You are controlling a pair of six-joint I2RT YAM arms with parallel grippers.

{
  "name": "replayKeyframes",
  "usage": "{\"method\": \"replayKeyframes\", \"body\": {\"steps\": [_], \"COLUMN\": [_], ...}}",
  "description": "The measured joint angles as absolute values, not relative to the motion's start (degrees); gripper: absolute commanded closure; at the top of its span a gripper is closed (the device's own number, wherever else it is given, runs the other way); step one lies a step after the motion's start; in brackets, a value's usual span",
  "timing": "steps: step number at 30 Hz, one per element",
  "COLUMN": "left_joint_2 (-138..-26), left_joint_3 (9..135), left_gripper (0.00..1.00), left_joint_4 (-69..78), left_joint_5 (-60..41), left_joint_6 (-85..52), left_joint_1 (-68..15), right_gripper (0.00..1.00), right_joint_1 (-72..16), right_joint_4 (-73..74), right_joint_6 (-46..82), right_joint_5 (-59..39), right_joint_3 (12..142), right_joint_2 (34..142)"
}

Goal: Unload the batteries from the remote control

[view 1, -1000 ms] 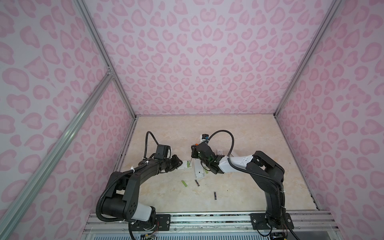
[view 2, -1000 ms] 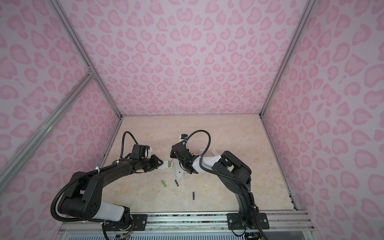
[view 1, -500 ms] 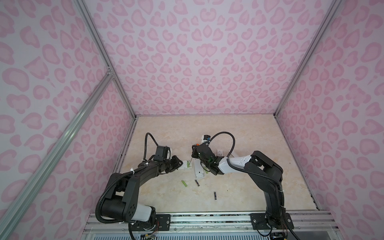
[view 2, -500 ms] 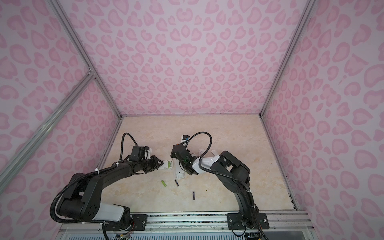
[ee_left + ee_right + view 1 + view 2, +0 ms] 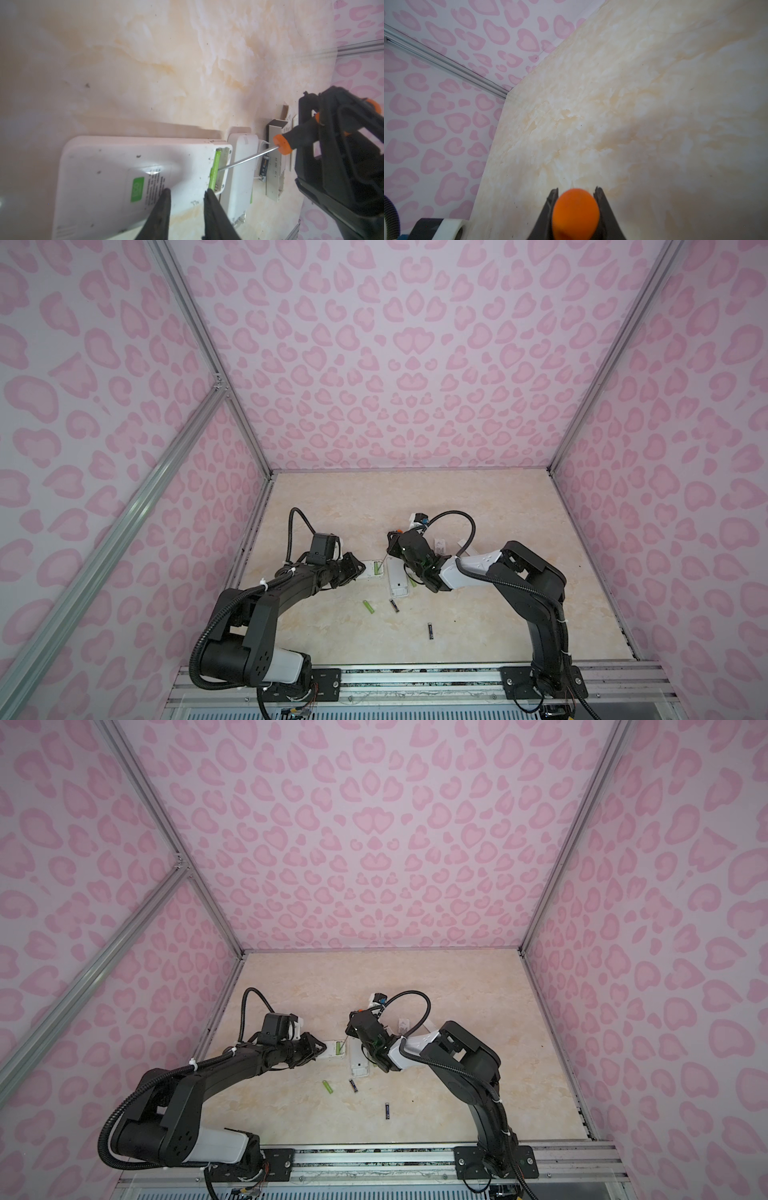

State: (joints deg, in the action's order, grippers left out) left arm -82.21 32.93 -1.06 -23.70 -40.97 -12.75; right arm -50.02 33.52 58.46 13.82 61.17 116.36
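The right hand (image 5: 576, 189) and blurred screwdriver (image 5: 575, 212) run out of view.

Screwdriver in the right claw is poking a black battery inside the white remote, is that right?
Almost. The screwdriver in the right claw is poking a lime green battery, not a black one, inside the white remote. The left wrist view shows its tip at the green cell.

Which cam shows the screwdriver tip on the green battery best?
Left wrist: the screwdriver tip reaches the green battery in the open remote, close up. In both top views it is a thin sliver; right wrist shows only the orange handle end.
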Motion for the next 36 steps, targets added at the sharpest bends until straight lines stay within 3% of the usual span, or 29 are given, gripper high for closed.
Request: {"method": "replayKeyframes", "body": {"steps": [36], "left_joint_2": [-83.0], "left_joint_3": [32.62], "left_gripper": [0.68], "left_joint_4": [0.91], "left_joint_5": [-24.21], "left_joint_6": [-40.95], "left_joint_1": [-12.38], "right_gripper": [1.0], "right_joint_1": [-50.61], "right_joint_4": [35.44], "right_joint_6": [60.47], "right_joint_5": [14.68], "right_joint_3": [59.02], "right_joint_2": [115.52]}}
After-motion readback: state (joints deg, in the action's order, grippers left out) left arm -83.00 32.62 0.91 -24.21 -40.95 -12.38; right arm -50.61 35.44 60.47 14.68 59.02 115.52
